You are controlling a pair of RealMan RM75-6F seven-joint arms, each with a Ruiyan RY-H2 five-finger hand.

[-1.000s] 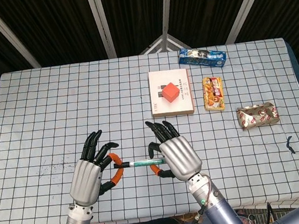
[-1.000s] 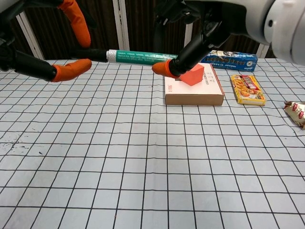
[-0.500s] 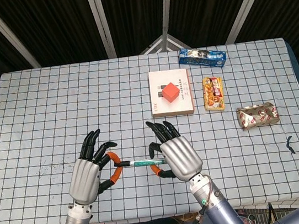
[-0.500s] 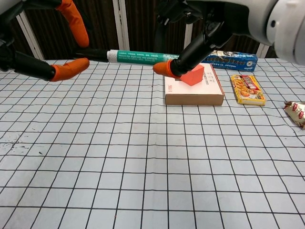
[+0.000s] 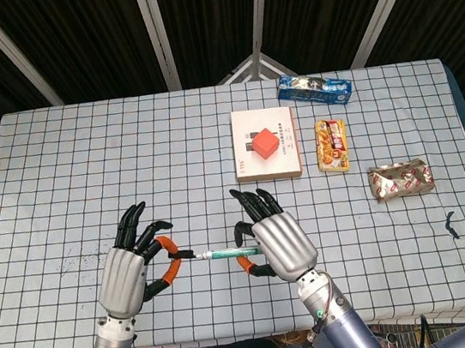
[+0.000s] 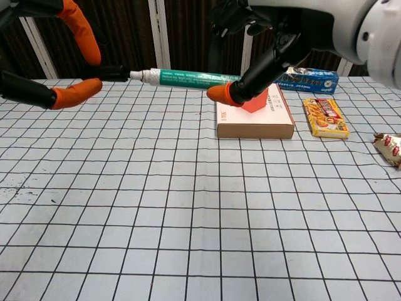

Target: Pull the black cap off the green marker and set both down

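The green marker (image 5: 224, 252) (image 6: 194, 78) hangs level above the checked table (image 5: 67, 171), near its front edge. My right hand (image 5: 281, 241) (image 6: 276, 37) pinches the marker's right end with orange-tipped fingers. My left hand (image 5: 125, 275) (image 6: 69, 94) pinches the black cap (image 5: 181, 256) (image 6: 113, 73) at the marker's left end. A pale neck of the marker shows between the cap and the green barrel. Its tip meets the cap's mouth, and I cannot tell whether they are fully apart.
At the table's middle back lies a white box (image 5: 287, 162) with a red cube (image 5: 265, 143) on it. To its right lie a blue packet (image 5: 314, 88), an orange snack packet (image 5: 331, 144) and a crumpled silver wrapper (image 5: 400, 179).
My left hand has drawn leftward with the black cap, sliding it outward and baring the marker's pale neck. The right hand has stayed almost still with the barrel.
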